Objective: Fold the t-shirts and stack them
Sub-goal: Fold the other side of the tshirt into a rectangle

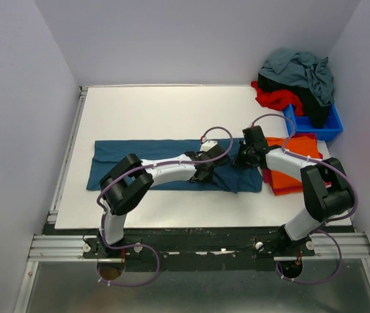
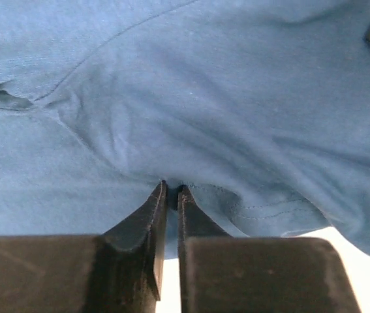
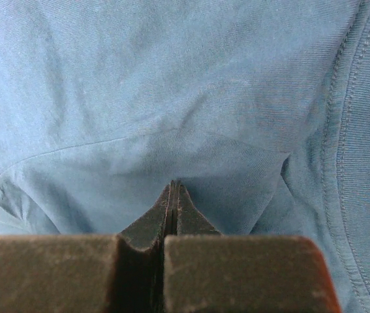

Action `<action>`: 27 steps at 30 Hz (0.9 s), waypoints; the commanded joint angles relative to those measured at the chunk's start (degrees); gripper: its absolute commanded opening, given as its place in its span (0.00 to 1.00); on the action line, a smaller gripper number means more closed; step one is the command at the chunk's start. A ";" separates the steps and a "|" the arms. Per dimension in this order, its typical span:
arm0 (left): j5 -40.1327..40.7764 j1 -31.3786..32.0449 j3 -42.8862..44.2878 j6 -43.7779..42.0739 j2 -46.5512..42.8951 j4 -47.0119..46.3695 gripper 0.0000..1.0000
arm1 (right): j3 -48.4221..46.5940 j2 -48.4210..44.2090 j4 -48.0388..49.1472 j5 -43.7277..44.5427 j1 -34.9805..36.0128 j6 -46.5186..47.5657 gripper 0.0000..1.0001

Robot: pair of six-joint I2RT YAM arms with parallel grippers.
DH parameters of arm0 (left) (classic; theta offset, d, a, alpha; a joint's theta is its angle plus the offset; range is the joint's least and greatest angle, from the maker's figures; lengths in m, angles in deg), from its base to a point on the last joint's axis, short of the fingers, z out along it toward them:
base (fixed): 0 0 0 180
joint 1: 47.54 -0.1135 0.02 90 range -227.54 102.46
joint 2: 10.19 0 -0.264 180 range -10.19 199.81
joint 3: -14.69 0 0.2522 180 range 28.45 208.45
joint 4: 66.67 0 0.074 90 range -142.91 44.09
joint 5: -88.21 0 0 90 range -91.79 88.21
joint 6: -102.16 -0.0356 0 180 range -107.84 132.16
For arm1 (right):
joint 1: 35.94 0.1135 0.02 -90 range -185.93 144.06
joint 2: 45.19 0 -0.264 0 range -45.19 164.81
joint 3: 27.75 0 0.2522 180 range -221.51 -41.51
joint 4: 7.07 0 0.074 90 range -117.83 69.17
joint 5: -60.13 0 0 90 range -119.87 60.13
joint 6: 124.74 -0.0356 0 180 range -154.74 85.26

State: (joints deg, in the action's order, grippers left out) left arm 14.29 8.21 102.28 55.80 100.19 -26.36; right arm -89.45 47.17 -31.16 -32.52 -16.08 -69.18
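Observation:
The dark teal-blue t-shirt [image 1: 123, 155] lies as a long strip across the middle of the white table [image 1: 171, 107], its right end bunched up. My left gripper [image 1: 218, 171] is over that right end. In the left wrist view its jaws [image 2: 171, 190] are pinched on a fold of the shirt [image 2: 204, 98]. My right gripper [image 1: 239, 160] is just to the right of it. In the right wrist view its jaws [image 3: 173, 185] are closed tight with the tips in the cloth [image 3: 139, 85], next to a ribbed hem.
A folded orange t-shirt [image 1: 294, 163] lies right of the teal one, partly under my right arm. At the back right a small blue bin [image 1: 318, 125] holds a heap of a grey-blue [image 1: 299, 68], a red [image 1: 277, 99] and a black [image 1: 312, 101] shirt.

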 commanded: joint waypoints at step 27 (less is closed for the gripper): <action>-11.50 -7.84 -4.47 -8.48 -10.89 6.59 0.00 | -1.54 1.42 -0.66 1.07 -0.26 0.86 0.01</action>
State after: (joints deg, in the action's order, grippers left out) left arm 7.19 2.50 100.11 49.61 92.89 -20.26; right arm -89.67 47.74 -31.20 -32.68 -16.08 -69.16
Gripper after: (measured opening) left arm 0.009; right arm 0.012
